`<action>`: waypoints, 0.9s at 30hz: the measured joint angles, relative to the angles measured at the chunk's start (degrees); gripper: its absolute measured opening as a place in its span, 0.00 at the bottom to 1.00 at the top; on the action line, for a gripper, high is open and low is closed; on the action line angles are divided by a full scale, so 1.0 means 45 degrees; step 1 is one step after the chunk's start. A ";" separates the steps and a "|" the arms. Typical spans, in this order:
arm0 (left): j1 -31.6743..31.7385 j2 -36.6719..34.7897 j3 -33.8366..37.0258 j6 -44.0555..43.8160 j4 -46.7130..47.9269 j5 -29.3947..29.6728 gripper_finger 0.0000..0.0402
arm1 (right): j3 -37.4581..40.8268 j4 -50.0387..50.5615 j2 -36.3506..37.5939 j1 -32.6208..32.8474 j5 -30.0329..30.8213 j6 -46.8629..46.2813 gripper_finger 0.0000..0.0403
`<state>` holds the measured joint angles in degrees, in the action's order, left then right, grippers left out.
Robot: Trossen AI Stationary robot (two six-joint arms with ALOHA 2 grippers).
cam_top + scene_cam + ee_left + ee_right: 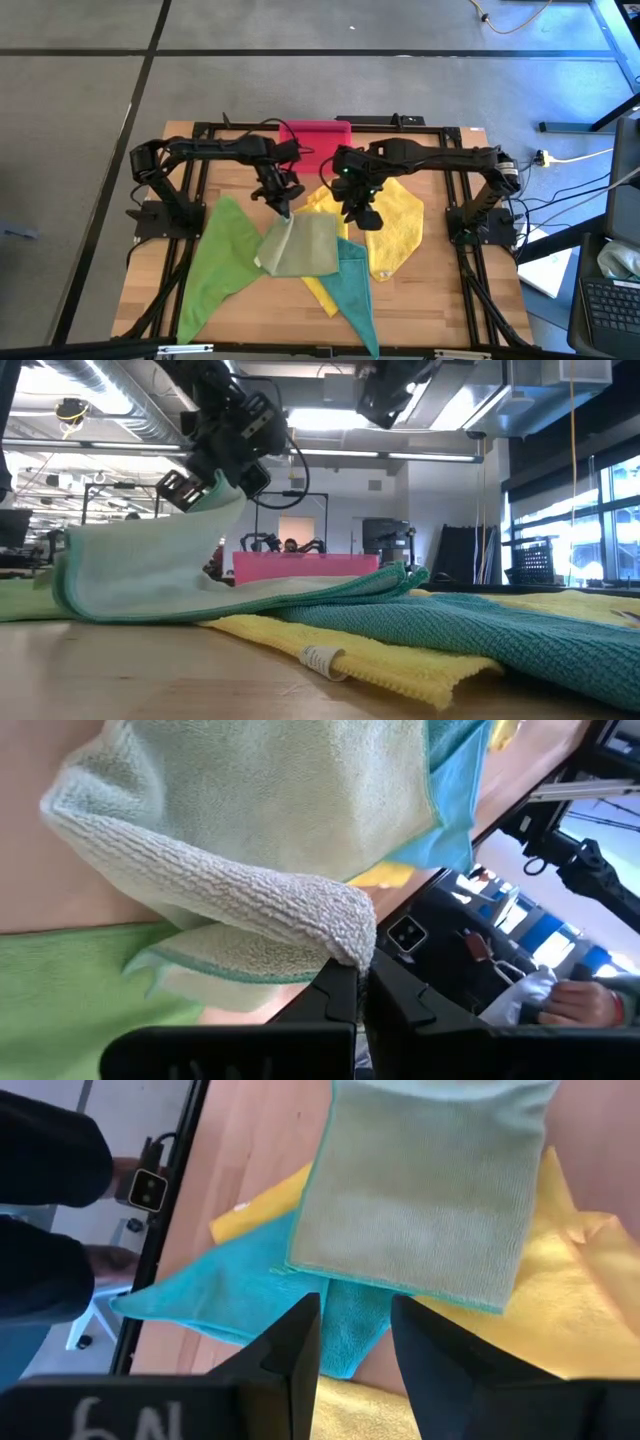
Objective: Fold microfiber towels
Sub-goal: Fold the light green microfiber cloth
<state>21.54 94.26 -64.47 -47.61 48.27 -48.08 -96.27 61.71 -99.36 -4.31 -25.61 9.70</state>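
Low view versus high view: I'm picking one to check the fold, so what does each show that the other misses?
Only the low view shows the sewn tag on a yellow towel up close. Only the high view shows the bright green towel spread flat. Both show the left claw shut on the pale olive towel, lifting its edge.

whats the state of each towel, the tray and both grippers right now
pale olive towel: one edge lifted off the table, rest lying on the pile
bright green towel: flat, unfolded
teal towel: spread out, partly under the olive one
yellow towels: spread out, unfolded, partly covered
pink tray: at the table's far edge, contents not visible
left gripper: shut on the olive towel's edge
right gripper: open, holding nothing, above the towels
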 joint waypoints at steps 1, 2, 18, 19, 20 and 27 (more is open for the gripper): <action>-0.0055 0.0000 0.0000 -0.0152 -0.0199 0.0083 0.00 | 0.0000 -0.0004 0.0083 -0.0026 0.0000 0.0002 0.31; -0.0102 0.0000 0.0000 -0.0337 -0.0438 0.0178 0.00 | 0.0000 -0.0010 0.0167 -0.0067 0.0000 0.0002 0.31; -0.0478 0.0000 0.0000 -0.1213 -0.2144 0.1343 0.00 | 0.0000 0.0902 0.0308 -0.0168 0.0000 -0.0123 0.31; -0.0480 0.0002 0.0000 -0.1206 -0.2266 0.1419 0.00 | 0.0000 0.0936 0.0308 -0.0168 0.0000 -0.0128 0.31; -0.0500 0.0051 0.0000 -0.1205 -0.2441 0.1463 0.00 | 0.0000 0.0934 0.0308 -0.0168 0.0000 -0.0140 0.31; -0.0839 0.1180 0.0005 -0.0957 -0.3031 0.1109 0.00 | 0.0000 0.0894 0.0313 -0.0168 0.0000 -0.0439 0.31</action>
<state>17.76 99.57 -64.45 -51.91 34.63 -43.09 -96.27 65.73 -97.95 -5.06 -25.61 7.73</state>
